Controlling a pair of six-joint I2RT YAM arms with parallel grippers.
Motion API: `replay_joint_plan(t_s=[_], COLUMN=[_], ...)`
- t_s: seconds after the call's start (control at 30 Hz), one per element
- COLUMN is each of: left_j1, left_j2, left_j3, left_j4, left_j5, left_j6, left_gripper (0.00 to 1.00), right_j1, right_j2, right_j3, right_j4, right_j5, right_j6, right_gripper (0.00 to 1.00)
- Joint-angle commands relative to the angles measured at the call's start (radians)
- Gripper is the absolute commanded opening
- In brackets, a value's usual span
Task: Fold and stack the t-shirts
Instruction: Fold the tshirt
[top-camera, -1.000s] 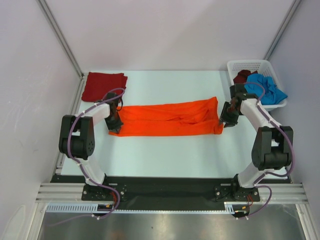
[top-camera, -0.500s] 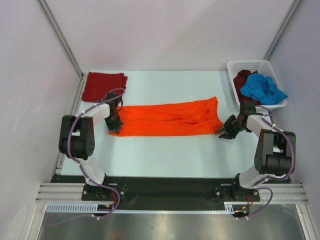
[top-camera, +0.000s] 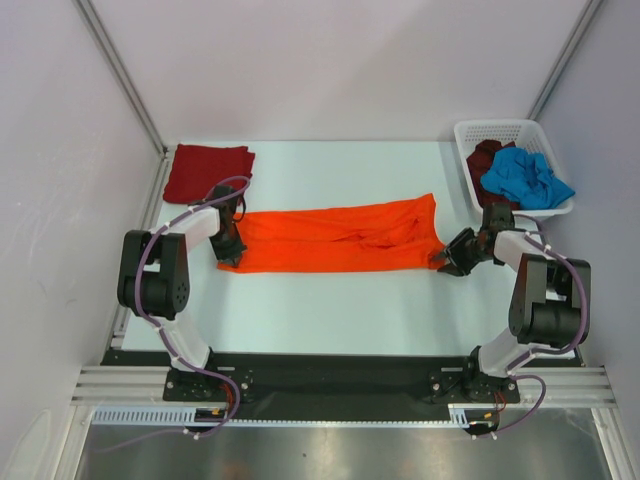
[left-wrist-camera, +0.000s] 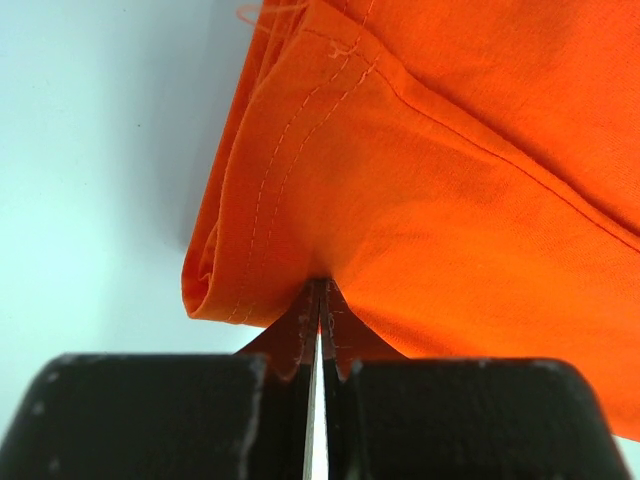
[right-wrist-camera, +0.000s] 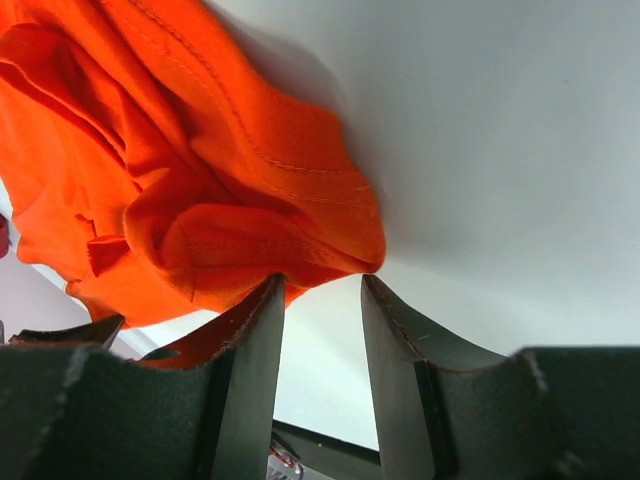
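Note:
The bright orange t-shirt (top-camera: 340, 238) lies folded lengthwise in a long band across the middle of the table. My left gripper (top-camera: 229, 250) is shut on its left end; in the left wrist view the fingertips (left-wrist-camera: 320, 300) pinch the hemmed cloth (left-wrist-camera: 420, 180). My right gripper (top-camera: 448, 258) is open at the shirt's right end, its fingers (right-wrist-camera: 250, 340) just touching the bunched edge (right-wrist-camera: 200, 200) without holding it. A dark red t-shirt (top-camera: 207, 171) lies folded at the back left. A blue t-shirt (top-camera: 525, 178) and a dark maroon one (top-camera: 487, 153) lie crumpled in the basket.
The white lattice basket (top-camera: 465, 135) stands at the back right corner. Grey walls with metal posts close in the table on three sides. The black rail carrying the arm bases (top-camera: 340, 375) runs along the near edge.
My right gripper has dropped toward the table and opened a little more beside the shirt's right end. The left gripper has stayed shut on the left end.

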Motion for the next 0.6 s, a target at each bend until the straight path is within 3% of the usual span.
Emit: replay_joint_plan(t_s=[0.0, 0.57], left_j1=[-0.002, -0.002], left_j2=[0.010, 0.015], left_j3=[0.001, 0.006], left_j4=[0.035, 0.029], left_j5=[-0.021, -0.032], left_j6=[0.019, 0.017], left_gripper=[0.04, 0.04], right_j1=[-0.016, -0.059], right_j2=[-0.041, 0.017], right_j3=[-0.012, -0.040], right_j4=[0.007, 0.047], right_j5=[0.033, -0.039], right_j6=[-0.003, 0.009], right_gripper=[0.42, 0.41])
